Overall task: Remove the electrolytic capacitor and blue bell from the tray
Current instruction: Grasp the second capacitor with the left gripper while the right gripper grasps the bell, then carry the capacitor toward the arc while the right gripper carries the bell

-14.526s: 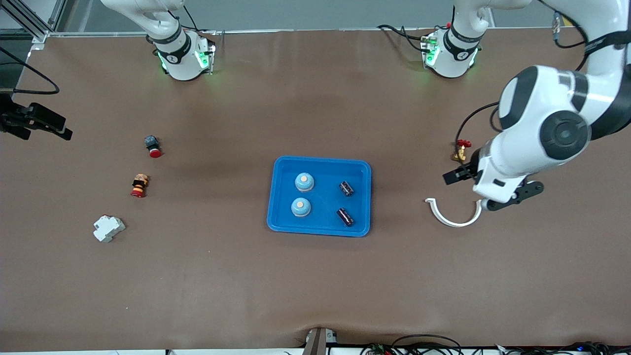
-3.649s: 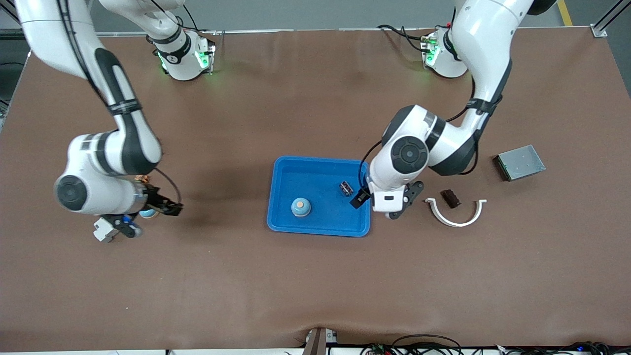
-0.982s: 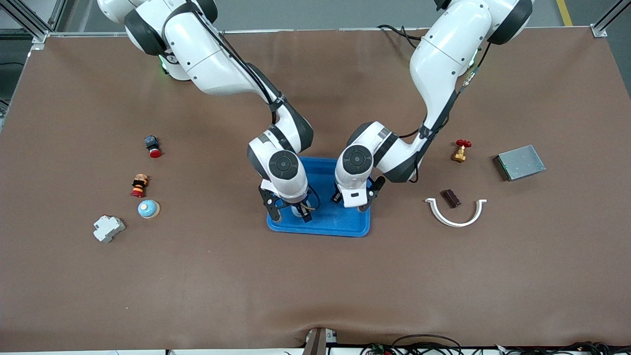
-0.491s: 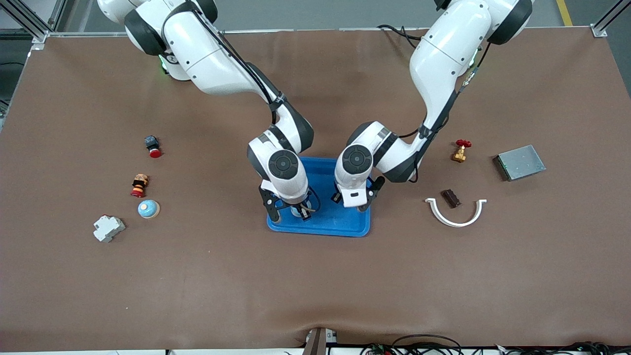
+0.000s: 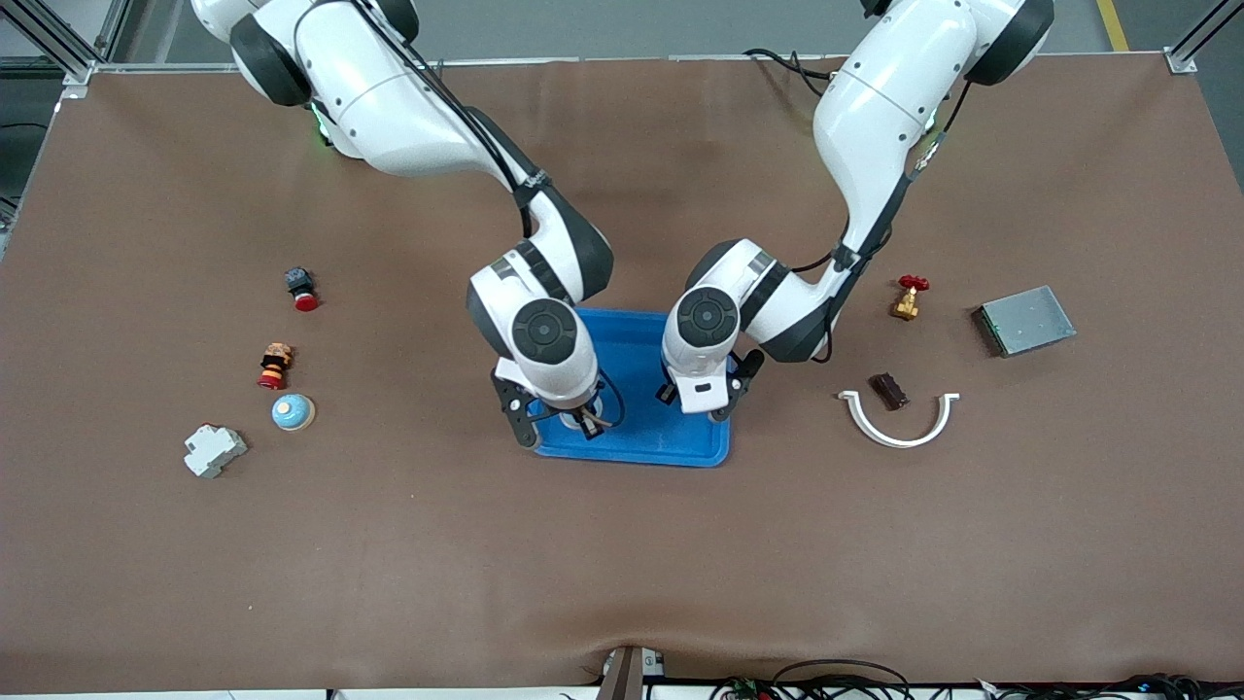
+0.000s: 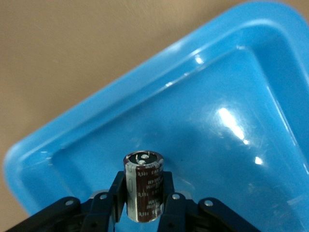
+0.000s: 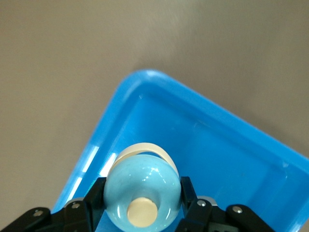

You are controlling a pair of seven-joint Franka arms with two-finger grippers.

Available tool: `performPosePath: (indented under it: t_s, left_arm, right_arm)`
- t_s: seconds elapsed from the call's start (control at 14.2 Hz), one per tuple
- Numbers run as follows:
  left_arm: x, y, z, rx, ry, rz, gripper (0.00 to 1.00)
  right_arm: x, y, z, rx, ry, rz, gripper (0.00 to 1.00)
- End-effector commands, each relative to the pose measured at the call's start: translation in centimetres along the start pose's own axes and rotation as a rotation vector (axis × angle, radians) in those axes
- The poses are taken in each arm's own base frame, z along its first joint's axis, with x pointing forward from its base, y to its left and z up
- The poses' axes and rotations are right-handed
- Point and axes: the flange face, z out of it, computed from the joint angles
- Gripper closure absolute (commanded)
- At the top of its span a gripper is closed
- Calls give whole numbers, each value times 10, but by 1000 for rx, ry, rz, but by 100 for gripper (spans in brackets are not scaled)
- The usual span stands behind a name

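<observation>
Since a moment ago both end effectors have closed and lifted slightly over the tray (image 5: 637, 449). The left end effector (image 6: 145, 203) is clamped on the capacitor (image 6: 143, 186); the right end effector (image 7: 142, 203) is clamped on the bell (image 7: 142, 193). Removal is judged under way.

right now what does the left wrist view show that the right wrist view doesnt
Only the left wrist view shows the left gripper shut on the electrolytic capacitor. Only the right wrist view shows the right gripper shut on the blue bell. Both show a rounded corner of the blue tray beneath the held part, with brown table next to it.
</observation>
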Motion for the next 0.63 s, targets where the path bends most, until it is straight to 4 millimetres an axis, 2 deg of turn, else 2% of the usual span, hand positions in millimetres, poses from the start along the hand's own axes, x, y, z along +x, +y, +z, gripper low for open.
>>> performPosePath:
  t_s: [0.0,0.14,0.28,0.42,0.49,0.56]
  left_arm:
    - [35,1,-50,15,31,30,100]
    - [60,0,-83,-26,38,40,100]
    - [97,-4,-106,-55,42,19,100]
    - [150,-11,-112,-64,37,-7,100]
    - [168,-14,-114,-66,38,10,100]
    - [198,-21,-115,-65,39,10,100]
  right_arm:
    - [21,5,-19,-18,-24,-35,100]
    - [40,15,-12,-44,-20,-50,100]
    - [55,24,-13,-40,-20,-70,100]
    - [70,34,-15,-37,-19,-89,100]
    - [77,39,-17,-35,-20,-101,100]
    - [87,45,-21,-29,-19,-115,100]
